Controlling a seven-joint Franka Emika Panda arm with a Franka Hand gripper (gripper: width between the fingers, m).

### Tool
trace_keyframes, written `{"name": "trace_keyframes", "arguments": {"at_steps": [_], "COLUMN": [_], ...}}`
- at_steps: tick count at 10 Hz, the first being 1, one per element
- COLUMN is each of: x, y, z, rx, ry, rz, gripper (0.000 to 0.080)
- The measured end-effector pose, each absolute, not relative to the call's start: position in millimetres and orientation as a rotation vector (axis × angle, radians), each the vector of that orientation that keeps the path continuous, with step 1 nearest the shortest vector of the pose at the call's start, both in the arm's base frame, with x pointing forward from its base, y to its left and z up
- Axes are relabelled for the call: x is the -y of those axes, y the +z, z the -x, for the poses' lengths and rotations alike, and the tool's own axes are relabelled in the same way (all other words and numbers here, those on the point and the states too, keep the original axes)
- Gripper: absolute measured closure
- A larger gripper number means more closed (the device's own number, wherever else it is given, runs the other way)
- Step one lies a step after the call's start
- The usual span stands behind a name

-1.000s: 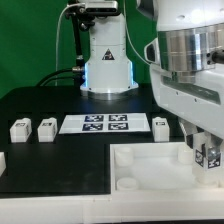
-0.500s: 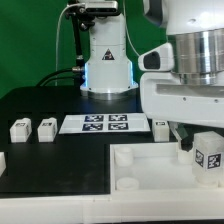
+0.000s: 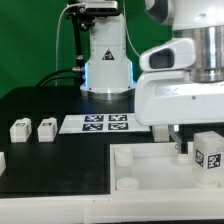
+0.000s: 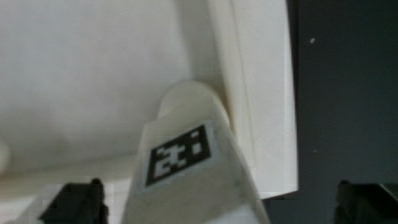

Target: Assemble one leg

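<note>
A leg (image 3: 208, 156), a chunky white block with a tag facing the camera, stands on the large white tray-like piece (image 3: 140, 168) at the exterior view's right edge. In the wrist view the leg (image 4: 192, 150) sits between my two dark fingertips (image 4: 79, 202) with a gap on each side. My gripper (image 3: 200, 130) is open around the leg's upper part and does not touch it. Three more legs lie on the black table: two at the exterior view's left (image 3: 20, 129) (image 3: 46, 128) and one (image 3: 160, 126) behind my hand.
The marker board (image 3: 95, 123) lies flat on the black table in front of the arm's base (image 3: 107, 65). The tray's raised rim (image 4: 249, 90) runs beside the leg, with black table (image 4: 347, 100) beyond it. A green backdrop stands behind.
My gripper has let go of the leg; the leg stays standing on the tray at the same spot.
</note>
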State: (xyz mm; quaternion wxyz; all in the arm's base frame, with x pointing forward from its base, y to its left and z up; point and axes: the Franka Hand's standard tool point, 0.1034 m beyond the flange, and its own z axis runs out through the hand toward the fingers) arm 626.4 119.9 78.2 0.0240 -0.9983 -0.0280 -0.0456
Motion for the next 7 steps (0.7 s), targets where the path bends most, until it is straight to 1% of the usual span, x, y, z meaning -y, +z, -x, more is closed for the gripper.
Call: {"name": "trace_keyframes", "arguments": {"at_steps": [1,2,3,4,5,6,7], "x": [-117.3,-119.7,-119.4,-120.3,-122.1,-119.8,-118.5], "y": [77.9,77.4,77.1,76.9,76.7,75.8,75.4], "z": [-626.9,-626.4,-626.3,-626.0,-625.6,-625.4,-625.9], "rx": [0.287,0.122,0.144,0.029,-0.135,-0.253,-0.562], "ry": [-0.145,-0.139,-0.139,-0.134,-0.125,-0.117,-0.104], "rz": [3.082,3.077,3.077,3.073,3.056,3.046,2.996], "gripper": [0.0151,0.0151,0.0243,0.0243,0.0426,0.0503,0.0503]}}
